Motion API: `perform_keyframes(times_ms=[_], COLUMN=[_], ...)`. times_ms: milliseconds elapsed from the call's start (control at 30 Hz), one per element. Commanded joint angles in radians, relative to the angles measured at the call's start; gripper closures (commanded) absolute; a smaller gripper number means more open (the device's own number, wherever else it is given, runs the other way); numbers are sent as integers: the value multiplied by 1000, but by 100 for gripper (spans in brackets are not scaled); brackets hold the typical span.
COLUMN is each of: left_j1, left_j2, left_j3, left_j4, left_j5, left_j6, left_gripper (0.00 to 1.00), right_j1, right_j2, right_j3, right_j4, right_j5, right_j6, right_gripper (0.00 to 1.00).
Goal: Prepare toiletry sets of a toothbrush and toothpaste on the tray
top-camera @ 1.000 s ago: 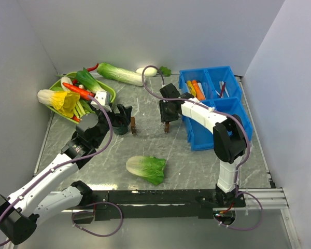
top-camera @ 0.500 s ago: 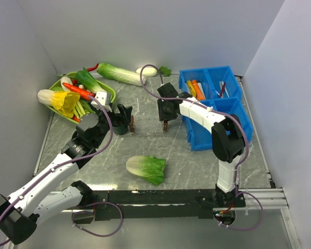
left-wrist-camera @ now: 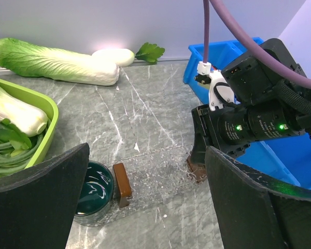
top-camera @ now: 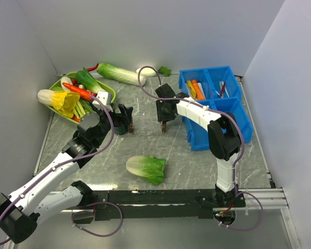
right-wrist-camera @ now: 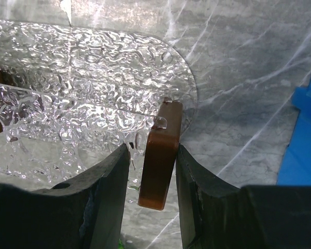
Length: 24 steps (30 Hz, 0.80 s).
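Observation:
A clear textured tray (top-camera: 146,127) with brown end handles lies mid-table. It also shows in the left wrist view (left-wrist-camera: 155,174) and the right wrist view (right-wrist-camera: 93,67). My right gripper (top-camera: 164,120) straddles the tray's right handle (right-wrist-camera: 160,155). One finger touches the handle and a gap shows on the other side. My left gripper (left-wrist-camera: 145,171) is wide open above the left handle (left-wrist-camera: 122,182). The orange and yellow toothpaste tubes (top-camera: 195,88) and the thin toothbrushes (top-camera: 221,89) lie in the blue bin (top-camera: 217,122).
A dark green cup (left-wrist-camera: 96,189) stands against the tray's left end. A green basket (top-camera: 112,94) of vegetables sits at the back left, with a long cabbage (top-camera: 119,73) behind it. A bok choy (top-camera: 146,169) lies near the front.
My right gripper has moved slightly left, and the tray with both handles has shifted left with it. The left arm has barely moved.

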<state>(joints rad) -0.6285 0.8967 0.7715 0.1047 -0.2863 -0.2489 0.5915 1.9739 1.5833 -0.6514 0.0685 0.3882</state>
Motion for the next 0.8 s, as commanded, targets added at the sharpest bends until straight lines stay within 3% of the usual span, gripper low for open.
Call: perform_keyframes(times_ms=[0, 767], left_j1=[-4, -4], left_j2=[4, 15], left_j3=[18, 23], left_j4=[23, 20], left_j5=[12, 12], left_j6=[7, 10], left_gripper=[4, 3], right_j1=[7, 8], right_j2=[-4, 5], right_j3=[49, 50], right_j4=[21, 15], right_j5=[5, 1], right_j6=[15, 35], right_gripper=[100, 98])
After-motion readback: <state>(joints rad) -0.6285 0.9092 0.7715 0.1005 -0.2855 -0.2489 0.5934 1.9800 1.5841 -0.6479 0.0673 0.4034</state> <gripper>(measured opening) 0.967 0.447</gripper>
